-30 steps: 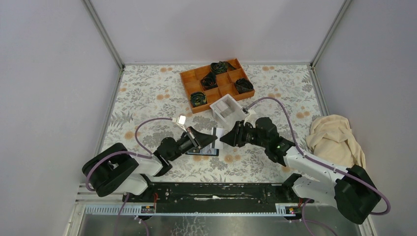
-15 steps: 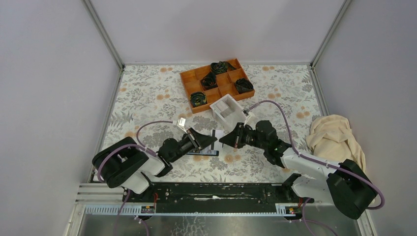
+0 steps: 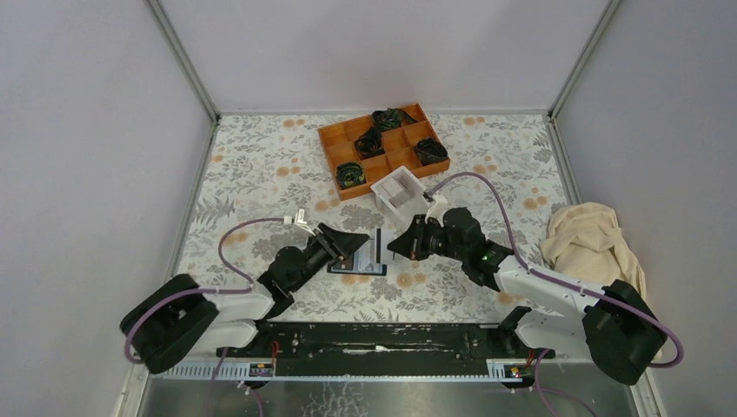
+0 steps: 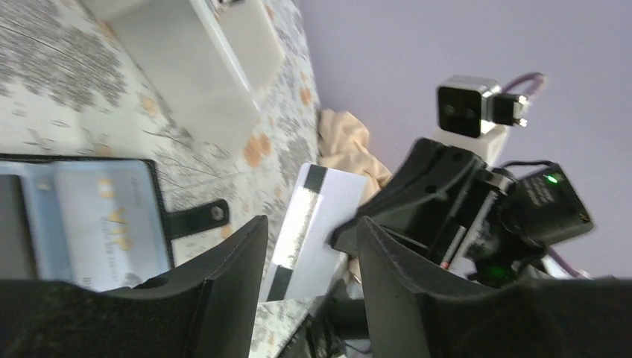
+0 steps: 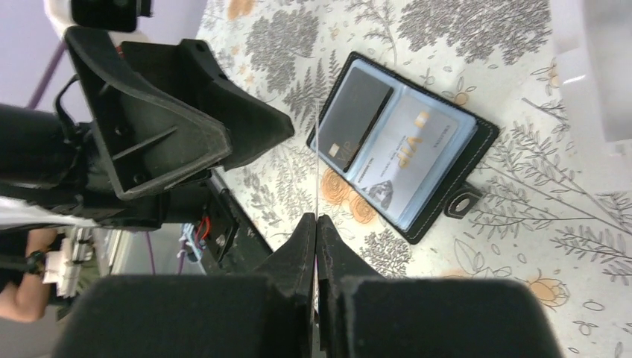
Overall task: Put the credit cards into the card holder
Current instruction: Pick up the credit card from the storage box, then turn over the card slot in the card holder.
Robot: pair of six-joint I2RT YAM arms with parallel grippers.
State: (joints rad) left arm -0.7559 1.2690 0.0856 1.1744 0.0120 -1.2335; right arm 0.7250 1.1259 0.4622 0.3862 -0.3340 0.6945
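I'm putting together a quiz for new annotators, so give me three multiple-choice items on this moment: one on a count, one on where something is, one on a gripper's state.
1. How many compartments of the orange tray hold dark bundles?
A. two B. six C. four
2. Where is the card holder?
A. in the orange tray B. lying open on the table C. held up by the left gripper
3. What is the right gripper doing?
A. shut on a credit card B. open and empty C. shut on the card holder

Key: 1 C, four of the compartments are filled; 2 B, it lies flat on the floral surface with its pockets facing up; 3 A, its fingertips pinch the card's edge.
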